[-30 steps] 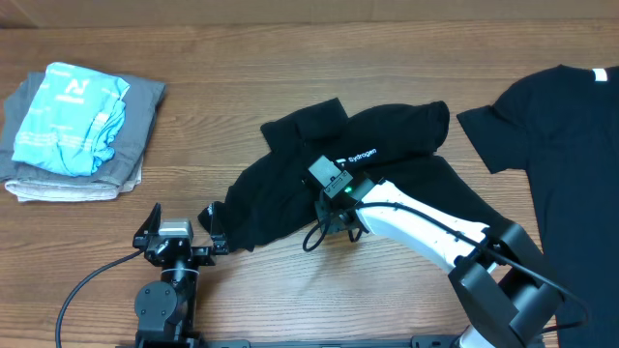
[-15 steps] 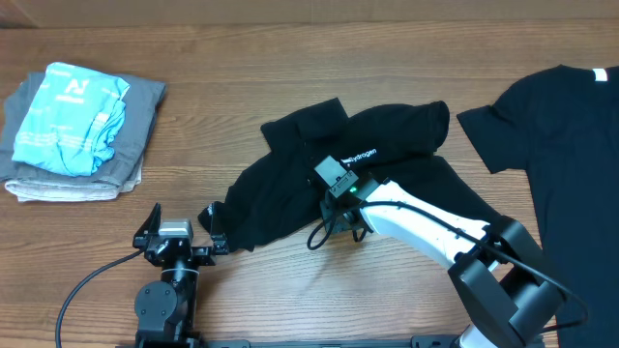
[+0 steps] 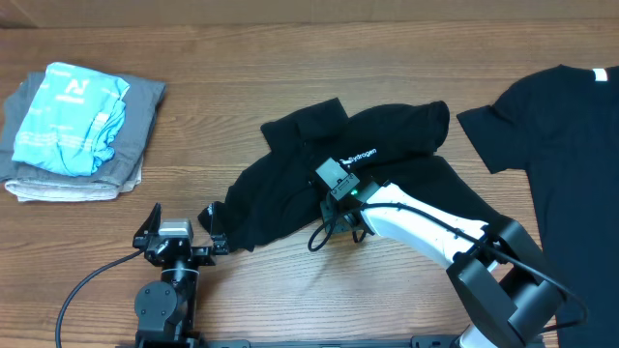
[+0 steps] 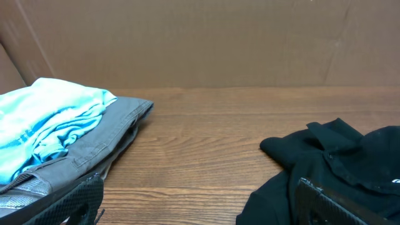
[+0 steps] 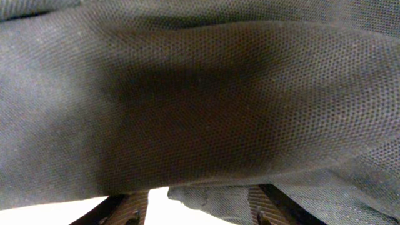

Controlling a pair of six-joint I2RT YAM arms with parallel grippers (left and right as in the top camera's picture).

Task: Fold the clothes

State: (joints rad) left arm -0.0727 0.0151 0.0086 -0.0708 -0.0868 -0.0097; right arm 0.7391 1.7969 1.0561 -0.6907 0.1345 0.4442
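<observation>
The crumpled black T-shirt [image 3: 377, 164] lies in a heap at the middle of the wooden bench [image 3: 290, 58], its small white printed logo [image 3: 362, 155] facing up near the top of the heap. A second black T-shirt [image 3: 561, 164] lies spread flat at the right edge of the bench, almost touching the heap, with its white neck label [image 3: 602, 75] at the far corner. At the left sits a folded stack: a light blue garment [image 3: 68, 116] on top of a grey one [image 3: 135, 116].

The right end effector [image 5: 200, 203] is down on the crumpled shirt's near side. In the wrist view black knit fabric fills almost the whole frame, and only the two fingers [image 5: 131, 209] show at the bottom, standing apart with a fold of cloth hanging between them. Whether they pinch that fold or merely straddle it cannot be told from so close a view.

The left end effector [image 3: 181, 220] sits near the bench's front edge, just beside the heap's left tip, spread fully wide and holding nothing.
</observation>
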